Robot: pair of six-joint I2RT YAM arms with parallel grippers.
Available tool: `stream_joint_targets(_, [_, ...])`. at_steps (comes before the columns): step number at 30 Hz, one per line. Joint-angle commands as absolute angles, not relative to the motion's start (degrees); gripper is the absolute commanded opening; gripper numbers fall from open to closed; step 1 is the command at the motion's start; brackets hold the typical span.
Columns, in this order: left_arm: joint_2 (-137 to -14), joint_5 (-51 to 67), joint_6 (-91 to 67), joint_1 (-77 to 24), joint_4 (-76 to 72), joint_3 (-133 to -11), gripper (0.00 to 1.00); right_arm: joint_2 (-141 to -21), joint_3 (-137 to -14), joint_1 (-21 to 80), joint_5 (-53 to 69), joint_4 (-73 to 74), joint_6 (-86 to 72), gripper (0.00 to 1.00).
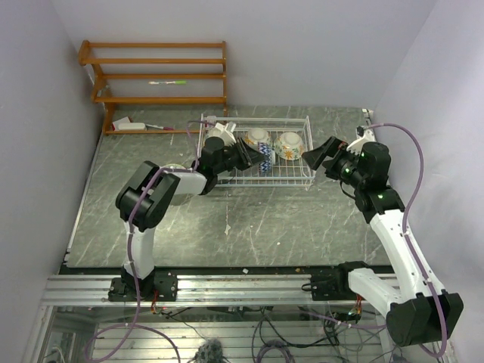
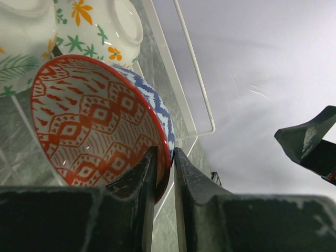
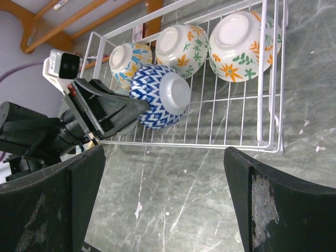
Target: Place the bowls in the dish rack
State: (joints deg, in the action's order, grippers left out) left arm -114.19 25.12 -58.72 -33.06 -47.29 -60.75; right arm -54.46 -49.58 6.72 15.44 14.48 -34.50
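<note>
You have bare wire in the near right corner of the dish rack point(image 3: 231, 118), open from above. Three bowls point(image 3: 181, 50) line its far edge, and the blue bowl point(image 3: 157, 97), the left gripper point(image 2: 165, 160) astride its rim, fills the near middle part.

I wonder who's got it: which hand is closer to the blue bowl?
Left. The left hand straddles the rim of the blue bowl. The right hand hangs open beyond the right end of the dish rack.

Likely a robot lab: aluminium mounting rail point(image 1: 242, 288), cables point(image 1: 265, 333), bare walls point(image 1: 302, 53).
</note>
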Motion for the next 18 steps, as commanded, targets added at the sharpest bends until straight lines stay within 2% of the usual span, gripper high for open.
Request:
stream_joint_targets(1, [-113.3,19.5,-54.9,-30.3,-40.5,-57.0,0.27,-55.1,-48.6,6.1,16.7,12.7,-34.5,0.96])
stream_joint_targets(12, [-109.5,17.2,-50.7,-29.3,-34.6,-55.6,0.3,-55.9,-48.2,6.1,17.4,11.8,-34.7,0.96])
stream_joint_targets(18, [-108.6,16.1,-49.7,-29.0,-33.0,-54.7,0.38,-56.2,-47.7,6.1,18.0,11.3,-34.9,0.96])
